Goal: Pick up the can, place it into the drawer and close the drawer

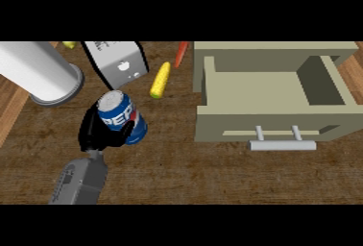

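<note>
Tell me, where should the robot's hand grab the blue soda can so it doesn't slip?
Around the middle of its round side, coming from the left. The can stands nearly upright on the counter, so its curved wall is what fingers can wrap. The left hand is already curled round it there. The open drawer is to its right, so that side stays free for carrying it over.
</note>
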